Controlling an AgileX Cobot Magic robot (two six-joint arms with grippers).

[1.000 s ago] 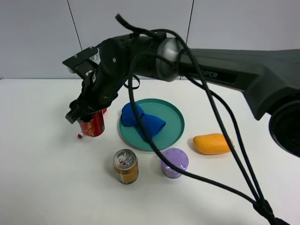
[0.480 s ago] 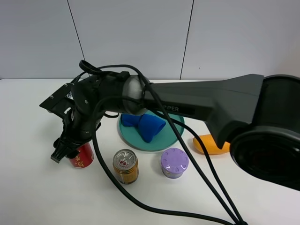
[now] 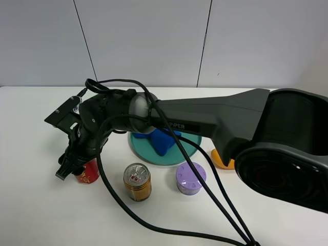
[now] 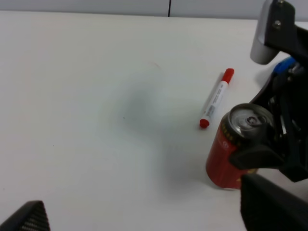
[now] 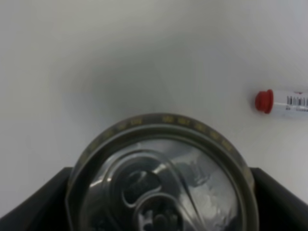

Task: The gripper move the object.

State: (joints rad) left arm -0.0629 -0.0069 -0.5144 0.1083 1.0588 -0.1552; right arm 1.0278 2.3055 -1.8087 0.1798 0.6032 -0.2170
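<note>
The red can (image 3: 90,172) with a silver pull-tab top stands on the white table at the front left. My right gripper (image 3: 76,165), the black end of the big dark arm that reaches across from the right, is shut on it near its top. The left wrist view shows the can (image 4: 230,155) upright on the table with black fingers (image 4: 255,157) around it. In the right wrist view the can's top (image 5: 159,185) fills the space between the jaws. My left gripper (image 4: 144,216) is open and empty, high over the table to the can's left.
A gold-orange can (image 3: 137,181) and a purple lidded cup (image 3: 190,177) stand at the front middle. A teal plate (image 3: 148,155) with a blue cloth (image 3: 164,141) lies behind them. An orange fruit-like object (image 3: 219,159) lies to the right. A red marker (image 4: 216,97) lies just behind the red can.
My right gripper carried the red can from beside the teal plate toward the front left of the table. In the last half second it barely moved.
</note>
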